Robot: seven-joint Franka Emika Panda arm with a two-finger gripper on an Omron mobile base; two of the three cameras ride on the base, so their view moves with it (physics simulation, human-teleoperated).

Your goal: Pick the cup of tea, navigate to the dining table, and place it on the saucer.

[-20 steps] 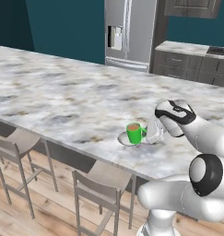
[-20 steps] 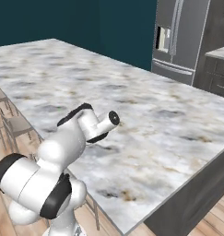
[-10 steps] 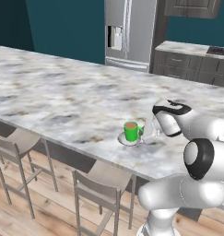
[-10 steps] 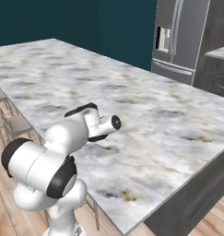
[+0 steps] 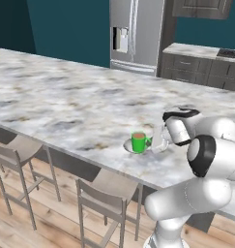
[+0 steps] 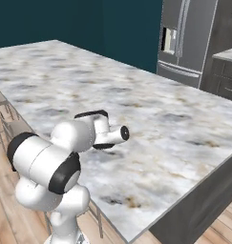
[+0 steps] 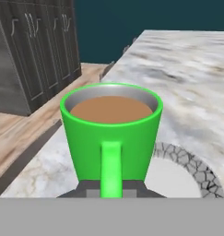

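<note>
The bright green cup of tea (image 5: 138,142) with brown liquid is held at the saucer (image 5: 129,147), near the front edge of the marbled dining table (image 5: 66,97). My gripper (image 5: 155,144) reaches in from the right, level with the cup. In the hand view the cup of tea (image 7: 111,124) is very close, and its handle (image 7: 111,168) runs straight down between my dark fingertips (image 7: 88,190). The gripper (image 7: 111,188) is shut on that handle. The saucer (image 7: 178,173) shows under and to the right of the cup. I cannot tell whether the cup rests on it or hovers just above.
Two bar stools (image 5: 107,191) (image 5: 15,150) are tucked under the table's near edge. A steel fridge (image 5: 136,31) and dark cabinets (image 5: 201,70) line the far wall. Beyond the table's edge, the hand view shows wooden floor (image 7: 21,124) and dark cabinets (image 7: 35,46).
The arm's elbow and upper links have swung round, while the hand and cup have shifted a little and the saucer stays where it was. The gripper remains closed on the handle.
</note>
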